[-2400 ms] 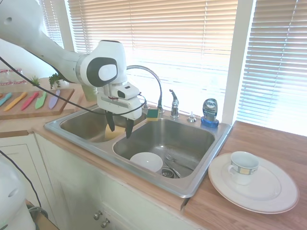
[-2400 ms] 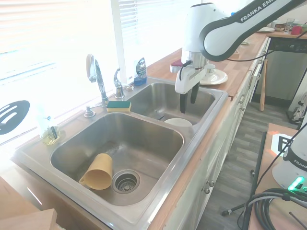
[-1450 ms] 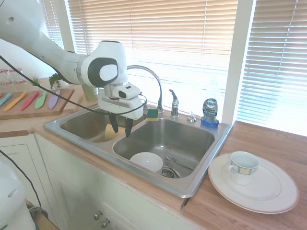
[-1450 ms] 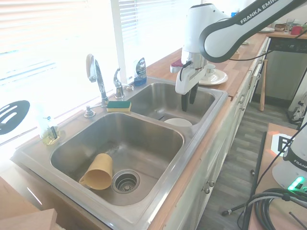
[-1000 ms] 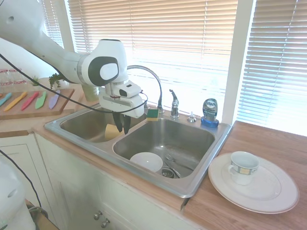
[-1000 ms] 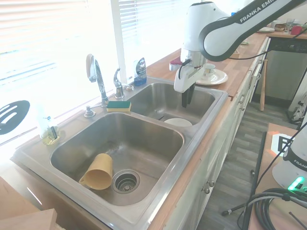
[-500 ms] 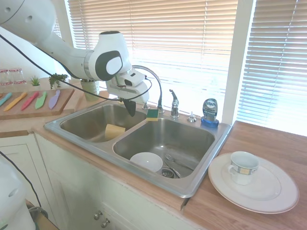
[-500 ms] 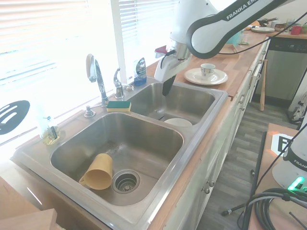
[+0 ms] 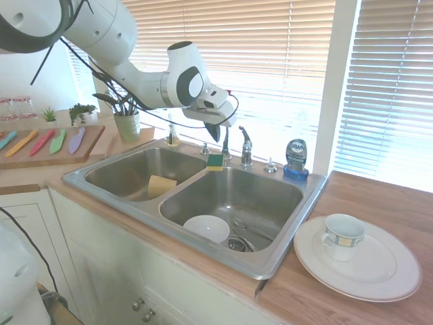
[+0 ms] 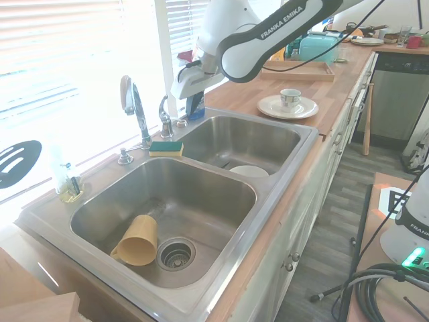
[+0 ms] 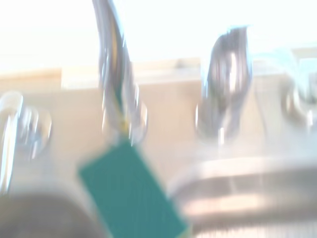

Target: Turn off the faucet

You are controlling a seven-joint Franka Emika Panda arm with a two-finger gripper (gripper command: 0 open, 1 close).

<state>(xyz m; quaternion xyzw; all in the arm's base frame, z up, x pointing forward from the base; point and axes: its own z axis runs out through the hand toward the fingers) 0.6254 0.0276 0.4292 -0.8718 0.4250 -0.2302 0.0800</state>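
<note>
The faucet is a chrome gooseneck spout at the back of the double sink, with its separate lever handle just to one side. In the first exterior view my arm covers most of the spout. Only its lower stem and the lever handle show there. My gripper hangs above the sink's back rim, just short of the handle and not touching it. Its dark fingers are together, shut on nothing. The blurred wrist view shows the spout stem and the handle.
A green-and-yellow sponge lies on the divider below the gripper. A blue soap bottle stands beyond the handle. The right basin holds a white bowl, the left a yellow cup. A plate carrying a mug sits on the counter.
The gripper rose from over the right basin and swung back to the faucet handle. Its fingers, apart 2.4 s ago, have closed.
</note>
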